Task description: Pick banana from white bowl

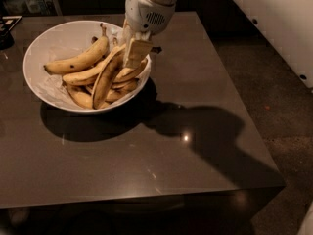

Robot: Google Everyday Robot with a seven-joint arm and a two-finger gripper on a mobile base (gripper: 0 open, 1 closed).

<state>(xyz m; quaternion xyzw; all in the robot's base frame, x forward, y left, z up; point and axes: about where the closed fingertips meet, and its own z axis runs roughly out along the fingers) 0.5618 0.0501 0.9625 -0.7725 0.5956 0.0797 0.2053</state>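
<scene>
The white bowl stands on the far left part of the dark table and holds several bananas. The banana, long and thick with a greenish-brown edge, lies slanted on top of the pile, its upper end raised toward the bowl's right rim. My gripper comes down from above over that rim. Its pale fingers are closed around the banana's upper end. A paler, spotted banana lies to the left, apart from the gripper. The shorter bananas lie underneath, partly hidden.
The dark brown table has its right edge near the grey floor. Dark objects sit at the far left corner. A white segment of my arm is at the back right. The bowl and arm cast broad shadows on the tabletop.
</scene>
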